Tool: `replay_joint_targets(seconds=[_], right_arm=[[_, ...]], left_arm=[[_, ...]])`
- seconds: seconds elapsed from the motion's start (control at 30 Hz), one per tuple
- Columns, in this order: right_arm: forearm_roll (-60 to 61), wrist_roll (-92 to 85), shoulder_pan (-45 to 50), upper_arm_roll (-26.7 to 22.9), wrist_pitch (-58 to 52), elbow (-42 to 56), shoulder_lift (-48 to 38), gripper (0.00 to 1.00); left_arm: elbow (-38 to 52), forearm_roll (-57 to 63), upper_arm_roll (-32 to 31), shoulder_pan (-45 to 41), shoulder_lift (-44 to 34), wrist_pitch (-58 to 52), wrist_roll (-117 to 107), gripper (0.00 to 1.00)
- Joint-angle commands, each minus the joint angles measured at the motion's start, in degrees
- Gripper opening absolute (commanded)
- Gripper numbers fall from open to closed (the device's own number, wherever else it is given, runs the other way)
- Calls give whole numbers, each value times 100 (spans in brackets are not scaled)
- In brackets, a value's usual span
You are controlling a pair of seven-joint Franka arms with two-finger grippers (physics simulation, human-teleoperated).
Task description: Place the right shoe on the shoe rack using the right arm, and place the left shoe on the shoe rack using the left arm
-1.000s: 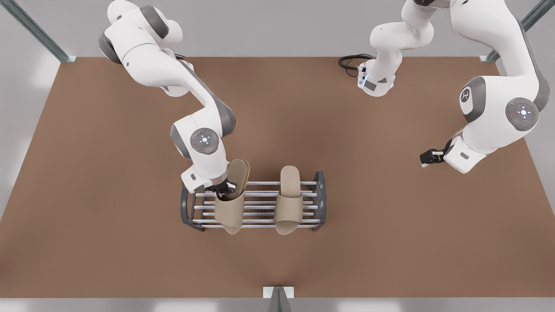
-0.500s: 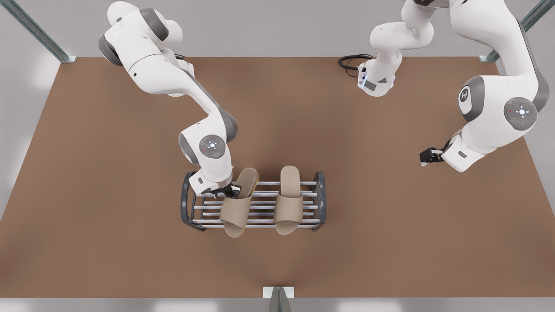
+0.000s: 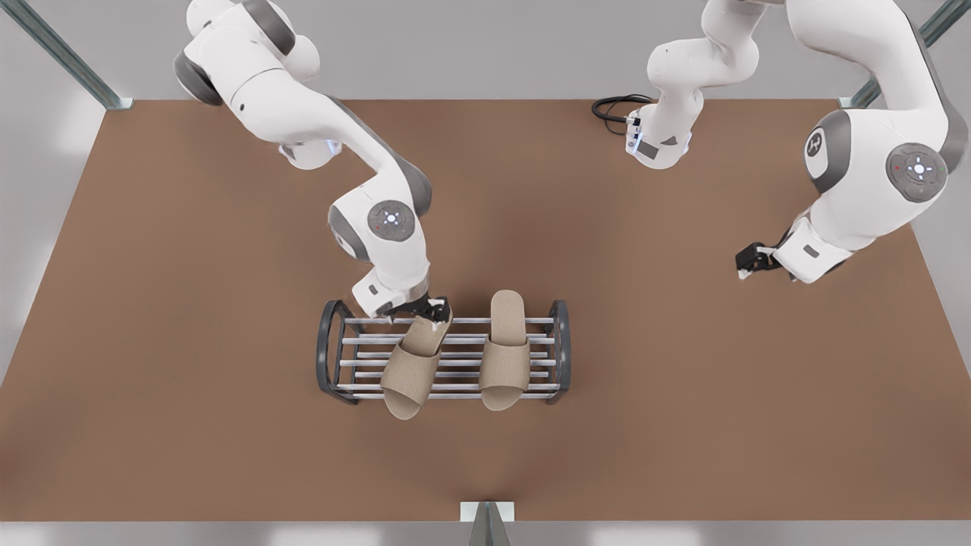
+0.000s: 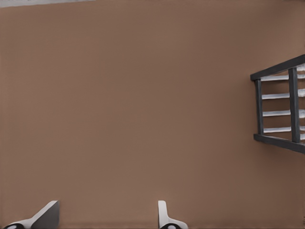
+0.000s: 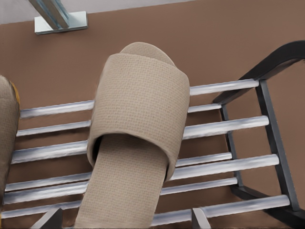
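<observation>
Right shoe (image 3: pixel 410 371), judged light and soft, best taken by the strap edge, lies skewed on shoe rack (image 3: pixel 328 356). Right gripper (image 3: pixel 425 311) is at its heel, jaws spread. Left gripper (image 3: pixel 747 262) waits over the worktop, jaws spread, empty.

The right arm (image 3: pixel 379 220) reaches from the far edge of the bench (image 3: pixel 190 379), at the front view's left, bending down at the elbow toward the bench's middle. Its wrist tips downward. The right gripper (image 3: pixel 428 309) sits low there, its fingers (image 5: pixel 51 218) spread wide. The left arm (image 3: pixel 872 174) waits, arched high over the bench edge at the front view's right, forearm folded back inward. The left gripper (image 3: pixel 747 262) hangs above the bench near that edge, fingers (image 4: pixel 164 214) parted and holding nothing.
</observation>
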Motion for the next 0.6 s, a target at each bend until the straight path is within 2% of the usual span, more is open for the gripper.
replay_joint_targets(seconds=[0.0, 0.07, 0.13, 0.17, 0.2, 0.27, 0.33, 0.37, 0.4, 0.53, 0.57], right_arm=[[29, 507, 4, 332, -684, 19, -145, 100], [108, 806, 4, 842, -1264, 273, -408, 100], [170, 1149, -67, 1668, -2600, 1073, -487, 100], [459, 1079, -224, 1677, -2960, 1188, -768, 100], [802, 684, -751, 1686, -3320, 1188, -1225, 100], [1348, -1390, -2912, 1686, -4226, 1171, -2061, 100], [1348, -3200, -5004, 1660, -3560, 1074, -1833, 100], [1295, -3580, -5243, 1642, -3085, 802, -1736, 100], [1277, -3747, -5261, 1651, -2856, 468, -1815, 100], [1277, -4203, -5235, 1686, -2224, -138, -1963, 100], [1356, -4529, -4280, 758, -1985, -464, -2201, 100]], left_arm=[[-5, 4, -12, 38, -124, -195, 70, 100], [13, 4, -12, 38, -256, -327, 70, 100], [39, 4, -12, 47, -273, -327, 70, 100], [31, 4, -3, 47, -273, -327, 70, 100], [39, 4, -3, 47, -273, -327, 70, 100], [48, 4, 14, 38, -256, -309, 70, 100], [48, -39, -12, 12, -177, -327, -201, 100], [39, -48, -21, -76, 7, -239, -651, 100], [566, -4, -21, -129, 552, -116, -651, 100], [575, -40, -21, -32, 641, -90, -634, 100], [593, -31, -21, -59, 667, -63, -625, 100]])
